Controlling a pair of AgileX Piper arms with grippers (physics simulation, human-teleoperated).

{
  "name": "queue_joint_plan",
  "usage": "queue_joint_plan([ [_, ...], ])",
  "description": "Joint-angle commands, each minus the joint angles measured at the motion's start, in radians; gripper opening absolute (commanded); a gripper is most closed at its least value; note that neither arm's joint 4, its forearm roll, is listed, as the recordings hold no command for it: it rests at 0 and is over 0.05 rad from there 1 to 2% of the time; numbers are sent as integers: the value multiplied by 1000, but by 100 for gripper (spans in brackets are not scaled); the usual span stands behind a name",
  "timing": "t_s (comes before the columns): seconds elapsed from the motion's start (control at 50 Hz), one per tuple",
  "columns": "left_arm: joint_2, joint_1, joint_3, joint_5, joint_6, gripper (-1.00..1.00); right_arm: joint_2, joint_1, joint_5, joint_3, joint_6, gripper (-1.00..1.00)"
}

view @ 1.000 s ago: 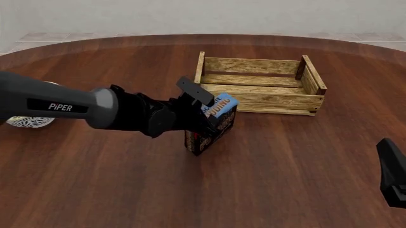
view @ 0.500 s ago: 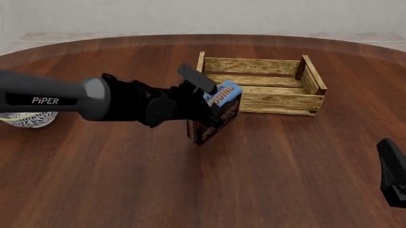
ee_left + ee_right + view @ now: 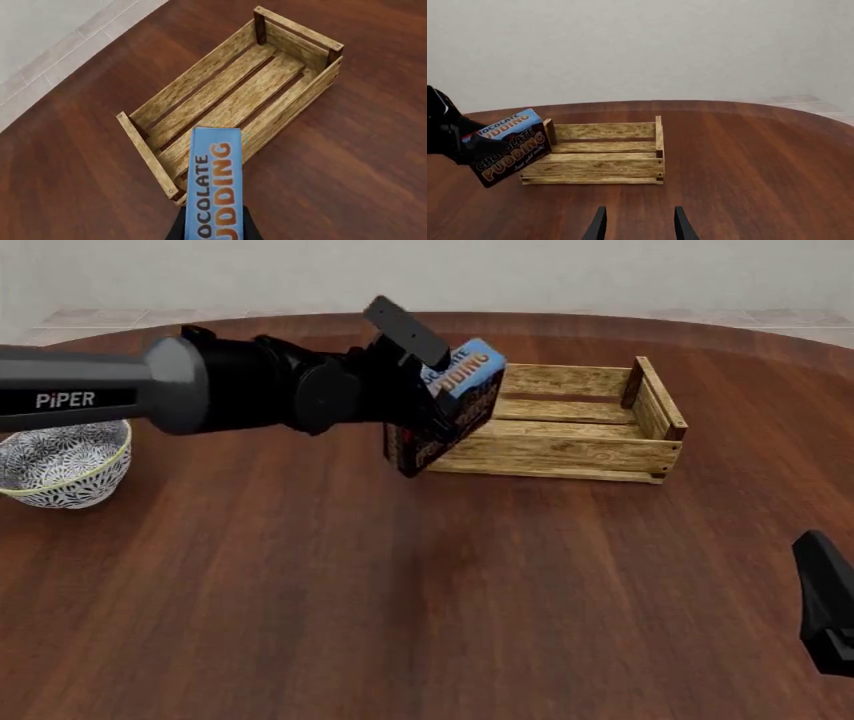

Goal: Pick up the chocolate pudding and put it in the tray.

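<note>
The chocolate pudding (image 3: 451, 405) is a dark brown carton with a blue top band. It hangs tilted in the air at the left end of the tray (image 3: 574, 435), with my left gripper (image 3: 416, 400) shut on it. The left wrist view shows the chocolate pudding (image 3: 215, 185) from above, over the near end board of the tray (image 3: 233, 107). The slatted light-wood tray holds nothing. My right gripper (image 3: 636, 222) is open and low near the table's front right edge, facing the tray (image 3: 604, 152) and the chocolate pudding (image 3: 510, 147).
A white-and-grey patterned bowl (image 3: 60, 462) stands on the brown table at the far left. The right arm's body (image 3: 827, 605) sits at the front right corner of the front view.
My left gripper has lifted the pudding off the table and carried it up and away, from in front of the tray to its left end. The bowl is now uncovered. The right arm stayed still.
</note>
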Motion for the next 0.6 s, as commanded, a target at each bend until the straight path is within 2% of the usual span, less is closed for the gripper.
queue_joint_plan([
  [0.02, 26, 25, -105, 32, 95, -100, 6, -1, -4, 0, 5, 100],
  [0.32, 100, 59, -263, 62, 166, -100, -1, 0, 1, 0, 4, 100],
  [0.6, 127, 3, -375, 81, 143, -100, -1, -3, 4, -2, 3, 100],
])
